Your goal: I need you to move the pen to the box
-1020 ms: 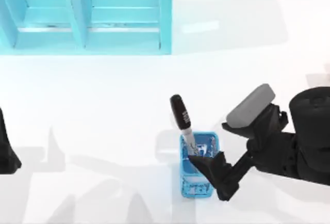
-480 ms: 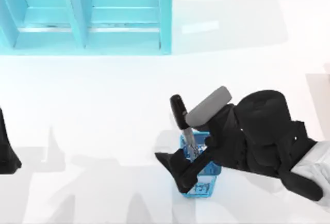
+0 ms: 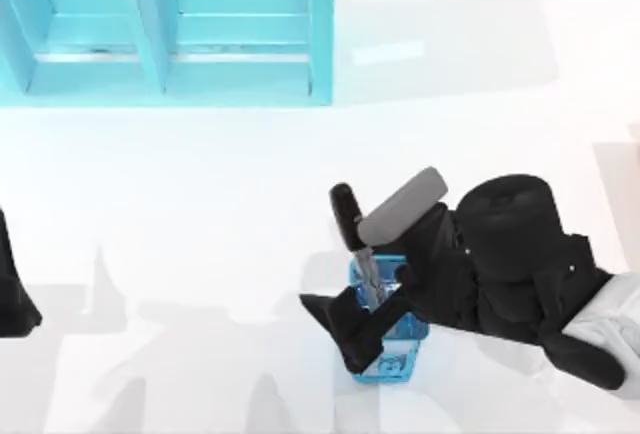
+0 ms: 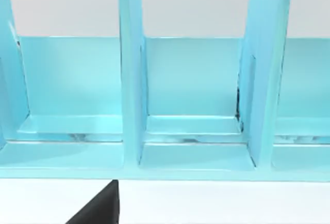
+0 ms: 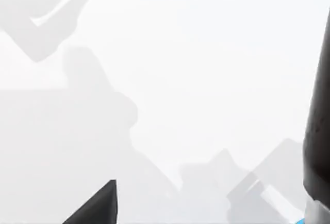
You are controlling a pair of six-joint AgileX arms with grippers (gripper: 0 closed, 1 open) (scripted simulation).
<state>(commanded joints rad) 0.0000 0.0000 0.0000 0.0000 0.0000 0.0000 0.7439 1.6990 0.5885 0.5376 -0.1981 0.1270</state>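
The pen [image 3: 347, 216] stands tilted in a small blue mesh holder [image 3: 392, 362], with its black cap up and leaning toward the table's far side. My right gripper [image 3: 345, 334] hangs low at the holder's left front corner, open, with nothing between its fingers. The right arm's body covers the holder's right side. In the right wrist view the pen's black cap [image 5: 318, 131] rises at the picture's edge, apart from one fingertip [image 5: 98, 206]. The box [image 3: 170, 34] is a cyan unit with divided compartments at the far left, and it shows close up [image 4: 196, 105] in the left wrist view.
My left gripper [image 3: 12, 299] is parked at the table's left edge, facing the box. White table stretches between the holder and the box.
One second ago the right gripper was at the holder's right side. The arm has swung left over the holder and has barely moved in the last half second. The pen has not moved.
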